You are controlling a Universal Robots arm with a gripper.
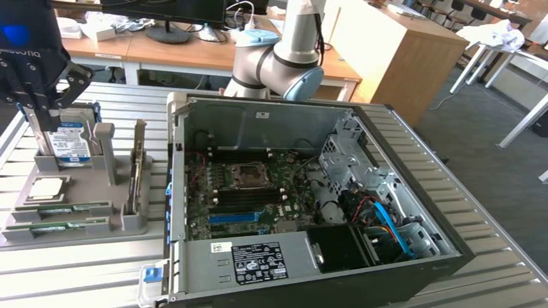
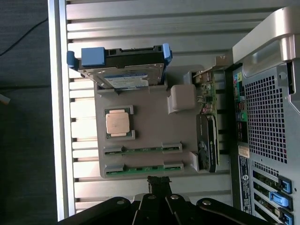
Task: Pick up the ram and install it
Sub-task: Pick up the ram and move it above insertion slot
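Wrist view: tool (image 2: 158, 182) hung closed, empty, near the ram (image 2: 143, 167); clean grab likely needed it opened and squared across the stick.

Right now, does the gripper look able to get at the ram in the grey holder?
Probably yes: the gripper hangs shut above the holder, and the two ram sticks lie uncovered in their slots, with nothing over them.

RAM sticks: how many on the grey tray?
2 long thin green memory sticks, both slotted in the grey holder tray: one stick beside the square silver processor chip, the other stick at the tray's edge.
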